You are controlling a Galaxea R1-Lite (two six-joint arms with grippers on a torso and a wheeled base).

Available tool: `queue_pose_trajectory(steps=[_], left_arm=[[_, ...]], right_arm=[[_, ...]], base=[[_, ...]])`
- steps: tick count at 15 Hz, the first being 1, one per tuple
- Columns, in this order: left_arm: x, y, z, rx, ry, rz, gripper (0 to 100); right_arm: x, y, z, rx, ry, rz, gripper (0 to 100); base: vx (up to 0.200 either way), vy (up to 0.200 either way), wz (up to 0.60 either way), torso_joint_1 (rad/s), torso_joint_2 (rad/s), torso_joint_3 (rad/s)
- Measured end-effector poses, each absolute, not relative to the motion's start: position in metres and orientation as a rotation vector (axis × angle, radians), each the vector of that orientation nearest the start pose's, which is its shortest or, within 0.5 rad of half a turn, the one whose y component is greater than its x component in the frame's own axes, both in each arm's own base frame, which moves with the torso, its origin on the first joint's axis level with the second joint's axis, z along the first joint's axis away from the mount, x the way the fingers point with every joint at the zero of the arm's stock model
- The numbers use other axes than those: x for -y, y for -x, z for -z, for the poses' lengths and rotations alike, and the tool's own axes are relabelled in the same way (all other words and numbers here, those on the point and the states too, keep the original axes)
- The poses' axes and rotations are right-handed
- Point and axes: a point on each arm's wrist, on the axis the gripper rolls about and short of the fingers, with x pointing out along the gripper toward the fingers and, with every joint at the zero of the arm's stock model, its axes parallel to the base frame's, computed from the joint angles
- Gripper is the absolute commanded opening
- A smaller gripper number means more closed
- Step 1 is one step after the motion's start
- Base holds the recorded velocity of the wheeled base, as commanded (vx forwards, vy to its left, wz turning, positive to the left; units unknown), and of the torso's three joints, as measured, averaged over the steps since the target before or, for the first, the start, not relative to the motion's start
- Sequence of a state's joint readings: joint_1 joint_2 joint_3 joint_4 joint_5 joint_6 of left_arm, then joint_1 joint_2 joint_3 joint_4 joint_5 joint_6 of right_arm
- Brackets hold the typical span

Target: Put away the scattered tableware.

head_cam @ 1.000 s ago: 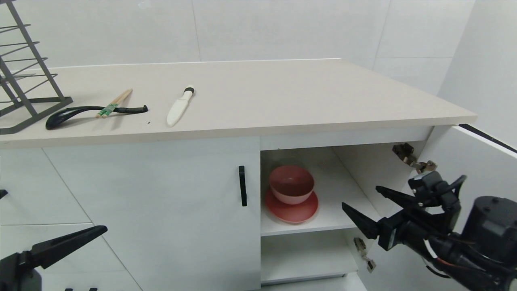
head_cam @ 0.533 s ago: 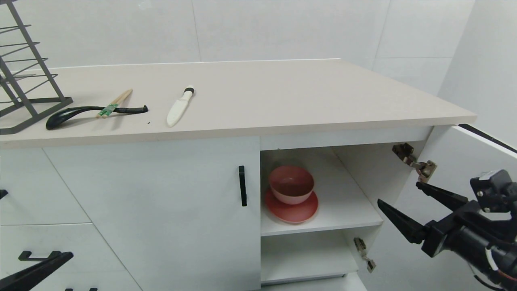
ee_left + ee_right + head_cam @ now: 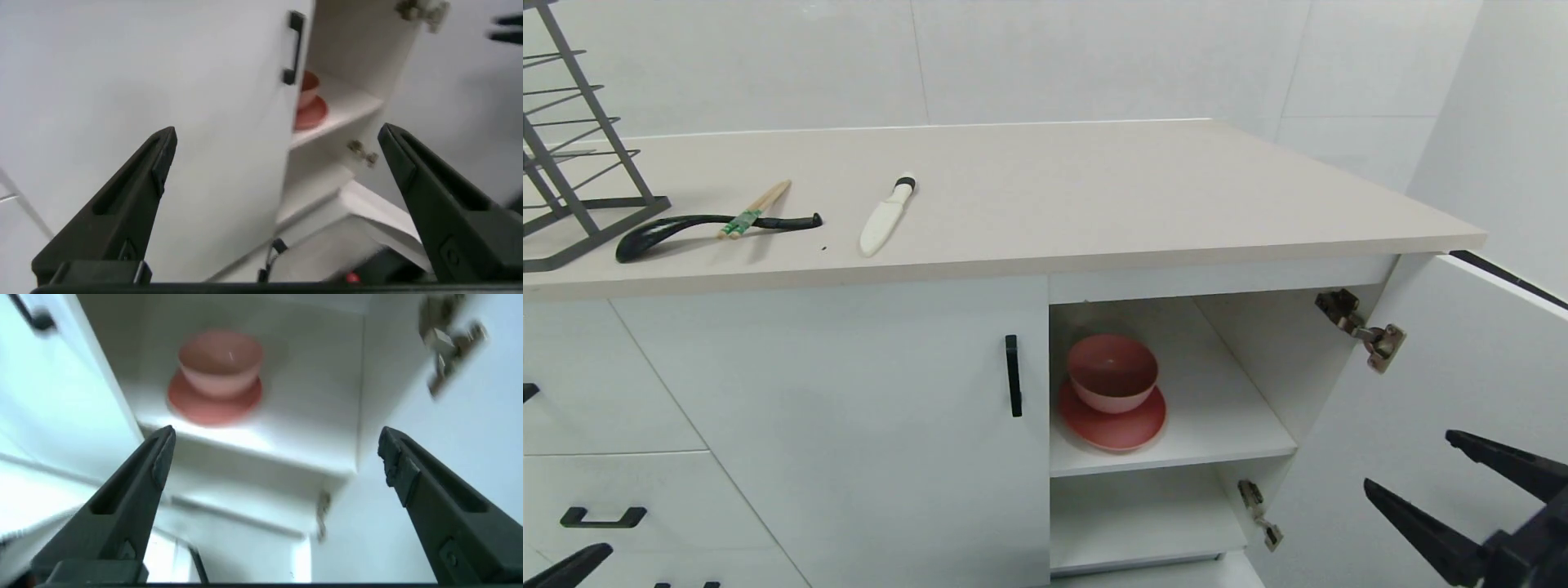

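Note:
On the beige countertop (image 3: 1094,196) lie a black ladle (image 3: 678,229), a pair of wooden chopsticks (image 3: 755,209) across its handle, and a white knife (image 3: 886,216). A pink bowl (image 3: 1112,371) sits on a red plate (image 3: 1112,423) on the upper shelf of the open cabinet; both also show in the right wrist view as bowl (image 3: 221,361) and plate (image 3: 214,400). My right gripper (image 3: 1454,482) hangs open and empty at the lower right, in front of the open door. A fingertip (image 3: 568,565) of my left gripper (image 3: 278,155), open and empty, pokes in at the bottom left.
A grey wire rack (image 3: 568,155) stands at the counter's far left. The right cabinet door (image 3: 1462,351) swings wide open toward me. The left door with its black handle (image 3: 1012,376) is closed. A drawer handle (image 3: 602,516) sits low at the left.
Both arms have drawn back and down: the right gripper moved from in front of the cabinet opening to the lower right corner, and the left gripper sank almost out of the head view.

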State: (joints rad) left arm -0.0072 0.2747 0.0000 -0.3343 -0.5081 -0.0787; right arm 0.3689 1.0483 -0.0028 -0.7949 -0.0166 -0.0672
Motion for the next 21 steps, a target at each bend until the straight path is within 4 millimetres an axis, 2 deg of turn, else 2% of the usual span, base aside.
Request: queue_pose_trajectory(steps=[5, 7, 9, 11, 13, 16, 19, 21], left_arm=[[0.01, 0.02, -0.096, 0.083, 0.094, 0.48, 100], [0.01, 0.023, -0.085, 0.044, 0.03, 0.469, 100], [0.008, 0.023, -0.081, 0.032, -0.006, 0.351, 100], [0.002, 0.023, -0.079, 0.029, -0.059, 0.101, 100], [0.001, 0.023, -0.076, 0.006, -0.064, 0.052, 100], [0.001, 0.023, -0.076, 0.003, -0.061, 0.052, 100], [0.001, 0.023, -0.075, 0.001, -0.033, 0.049, 100], [0.001, 0.023, -0.075, 0.001, -0.031, 0.049, 100]], right_arm=[[-0.019, -0.063, -0.127, -0.164, 0.124, -0.28, 100], [-0.014, -0.057, -0.13, -0.113, 0.111, -0.231, 100], [-0.011, -0.052, -0.133, -0.073, 0.102, -0.183, 100], [-0.006, -0.048, -0.138, -0.039, 0.096, -0.117, 100], [-0.004, -0.042, -0.139, -0.034, 0.095, -0.08, 100], [-0.001, -0.026, -0.133, -0.02, 0.095, -0.053, 100], [0.0, -0.003, -0.118, -0.028, 0.101, -0.023, 100], [-0.001, 0.009, -0.11, -0.011, 0.101, -0.053, 100]], base=[[0.0, 0.0, 0.0, 0.0, 0.0, 0.0], [0.0, 0.0, 0.0, 0.0, 0.0, 0.0], [0.0, 0.0, 0.0, 0.0, 0.0, 0.0], [0.0, 0.0, 0.0, 0.0, 0.0, 0.0], [0.0, 0.0, 0.0, 0.0, 0.0, 0.0], [0.0, 0.0, 0.0, 0.0, 0.0, 0.0], [0.0, 0.0, 0.0, 0.0, 0.0, 0.0], [-0.2, 0.0, 0.0, 0.005, 0.0, 0.005]])
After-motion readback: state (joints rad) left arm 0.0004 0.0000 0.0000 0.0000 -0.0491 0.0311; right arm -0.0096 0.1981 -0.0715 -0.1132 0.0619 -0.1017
